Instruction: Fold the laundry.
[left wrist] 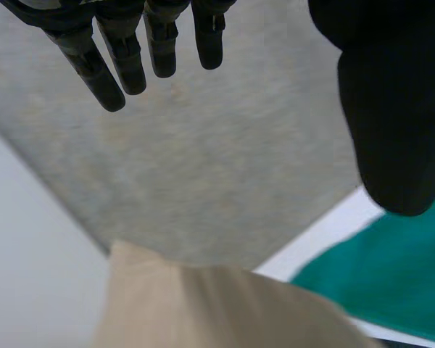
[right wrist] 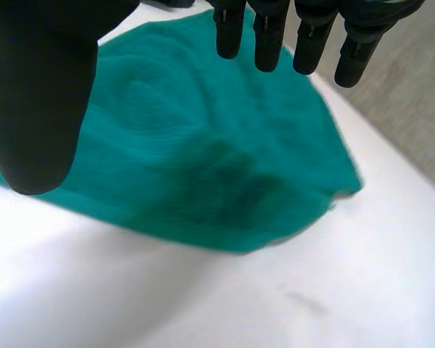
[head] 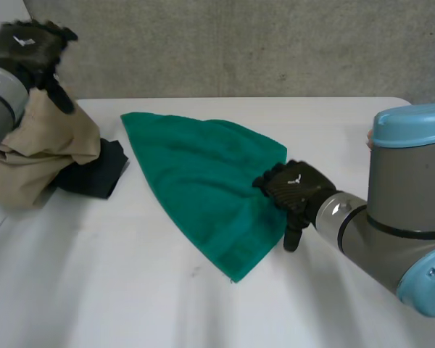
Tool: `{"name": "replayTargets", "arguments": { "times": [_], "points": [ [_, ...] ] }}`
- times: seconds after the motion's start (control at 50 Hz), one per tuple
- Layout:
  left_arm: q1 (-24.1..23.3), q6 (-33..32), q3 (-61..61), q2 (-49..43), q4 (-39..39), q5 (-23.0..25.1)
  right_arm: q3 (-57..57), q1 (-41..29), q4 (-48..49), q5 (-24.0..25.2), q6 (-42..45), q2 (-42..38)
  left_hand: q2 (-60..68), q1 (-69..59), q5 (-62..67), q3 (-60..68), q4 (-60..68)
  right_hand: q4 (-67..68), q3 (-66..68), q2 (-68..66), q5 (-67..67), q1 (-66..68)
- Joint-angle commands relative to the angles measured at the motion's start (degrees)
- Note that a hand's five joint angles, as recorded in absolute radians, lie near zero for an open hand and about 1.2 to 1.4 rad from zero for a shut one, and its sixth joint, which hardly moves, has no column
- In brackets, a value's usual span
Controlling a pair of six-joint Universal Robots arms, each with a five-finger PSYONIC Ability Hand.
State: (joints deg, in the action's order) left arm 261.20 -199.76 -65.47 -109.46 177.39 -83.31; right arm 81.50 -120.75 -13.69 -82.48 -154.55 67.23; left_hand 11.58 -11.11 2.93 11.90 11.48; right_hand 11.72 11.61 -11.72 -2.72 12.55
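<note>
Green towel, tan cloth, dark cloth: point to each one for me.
Green towel [head: 203, 177], head view, on its middle.
Tan cloth [head: 58, 138], head view, on its upper fold.
Dark cloth [head: 98, 177], head view, on its exposed corner.

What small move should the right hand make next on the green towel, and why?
Probably close the right hand on the edge of the green towel beside it: its fingers slant over the cloth, gripping nothing, and the towel lies loosely spread.

Towel [head: 203, 181] on table [head: 130, 290], garment pile [head: 43, 152] left of it, right hand [head: 296, 187] at towel's right edge, left hand [head: 29, 47] above pile
</note>
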Motion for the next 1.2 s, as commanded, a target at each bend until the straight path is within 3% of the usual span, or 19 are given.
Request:
{"name": "replayTargets", "arguments": {
  "times": [0.02,0.2,0.38,0.44,0.52,0.54,0.66,0.86,0.96,1.2],
  "points": [
    [-2.5,1.5,-14.1,4.1,0.6,5.6,-1.2,-4.7,-1.1,-1.9,-14.5,-3.4,-1.6,1.1,-2.9,-1.9,-1.5,1.1,1.3,-1.1,-0.1,0.3],
    [-4.5,3.0,-21.5,2.8,6.8,6.7,-7.9,-6.9,9.9,-5.4,-12.2,-13.5,-1.6,1.1,-2.9,-1.9,-1.5,10.4,10.5,-10.4,-9.4,9.6],
    [-3.8,3.3,-22.2,2.7,7.6,6.1,-18.0,-7.7,13.2,-9.4,-5.3,-24.1,-1.6,1.1,-2.9,-1.9,-1.5,13.7,13.9,-13.7,-12.7,12.9],
    [-3.6,3.3,-22.2,2.7,7.9,6.1,-21.2,-7.5,13.2,-10.1,-3.8,-26.8,-1.6,1.1,-2.9,-1.9,-1.5,22.8,22.9,-22.8,-21.8,22.0],
    [-3.5,3.2,-21.5,2.4,8.3,5.9,-24.3,-7.0,12.5,-10.1,-3.6,-28.0,-1.6,1.1,-2.9,-1.9,-1.5,60.1,60.2,-60.1,-59.1,59.2],
    [-3.5,3.1,-21.3,2.1,8.8,5.6,-24.9,-6.5,11.8,-9.8,-3.7,-27.5,-1.6,1.1,-2.9,-1.9,-1.5,68.2,68.3,-68.2,-67.2,67.4],
    [-2.8,3.1,-19.1,-0.1,10.1,4.4,-26.2,-4.9,7.5,-7.0,-4.6,-23.0,-1.6,1.1,-2.9,-1.9,-1.5,68.3,68.4,-68.3,-67.3,67.4],
    [-2.7,3.0,-11.6,-7.7,10.0,4.6,-25.9,-0.9,-4.2,5.9,-11.2,-1.8,-1.6,1.1,-2.9,-1.9,-1.5,68.3,68.4,-68.3,-67.3,67.4],
    [-4.0,2.8,-7.1,-13.4,9.7,5.3,-26.2,0.6,-5.3,9.0,-13.4,6.1,-1.6,1.1,-2.9,-1.9,-1.5,68.3,68.4,-68.3,-67.3,67.4],
    [-15.1,3.1,1.2,-23.8,1.0,7.3,-30.0,1.8,-5.6,13.3,-18.8,11.0,-1.6,1.1,-2.9,-1.9,-1.5,68.3,68.4,-68.3,-67.3,67.4]
  ]
}}
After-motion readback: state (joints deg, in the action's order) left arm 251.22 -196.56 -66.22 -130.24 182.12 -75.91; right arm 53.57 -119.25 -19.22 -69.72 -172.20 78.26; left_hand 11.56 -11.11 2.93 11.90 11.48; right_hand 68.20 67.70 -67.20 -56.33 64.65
